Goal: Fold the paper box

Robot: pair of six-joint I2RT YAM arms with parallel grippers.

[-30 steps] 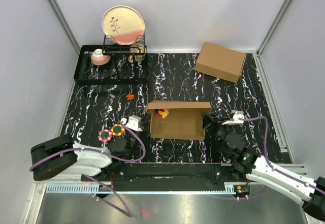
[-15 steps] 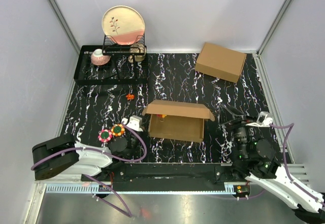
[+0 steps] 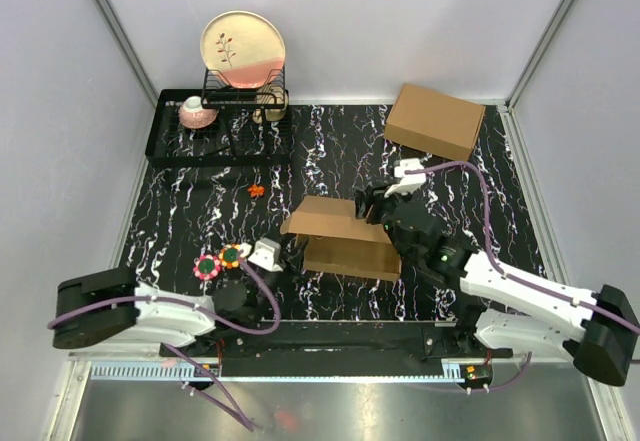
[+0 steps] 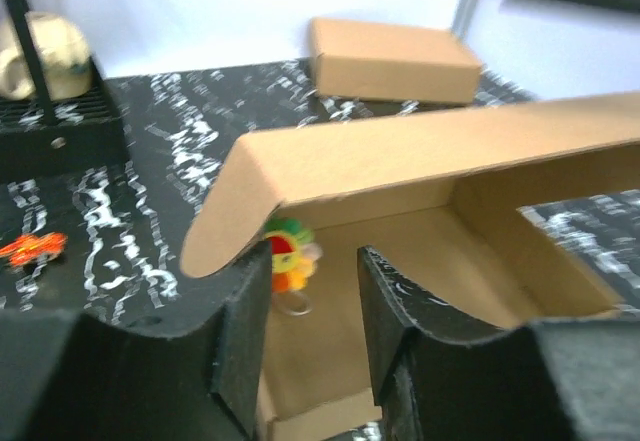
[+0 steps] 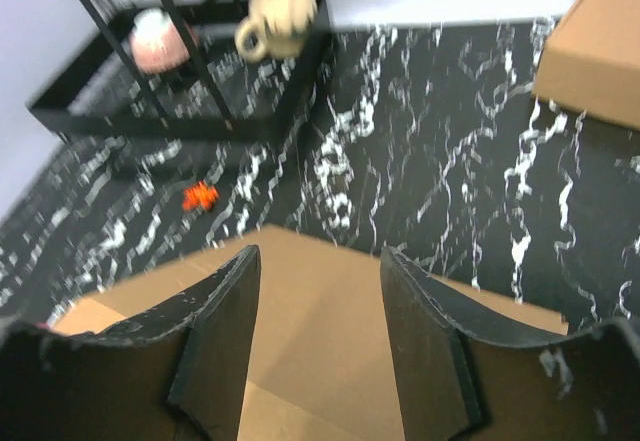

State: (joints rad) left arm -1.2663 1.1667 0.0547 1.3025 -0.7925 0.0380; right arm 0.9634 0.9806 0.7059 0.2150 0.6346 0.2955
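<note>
Your plain brown corrugated cardboard mailer box (image 3: 345, 246) sits mid-frame. Walls are up, but the lid flap (image 4: 400, 156) is only hanging half shut and isn't tucked in yet. Your right gripper (image 5: 320, 261) is spread open over the lid. The left gripper (image 4: 313, 271), also spread, points into the open gap at the box's lower left.

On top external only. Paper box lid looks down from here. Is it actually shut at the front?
Observer: No. Left wrist shows the lid lifted off the paper box, front wide open.
Operator: Anything inside?
Observer: A small red, yellow and green toy under the lid's left end.
Operator: Right gripper clamped on it?
Observer: No. Right wrist shows the right gripper open, fingers spread over the lid's top.
</note>
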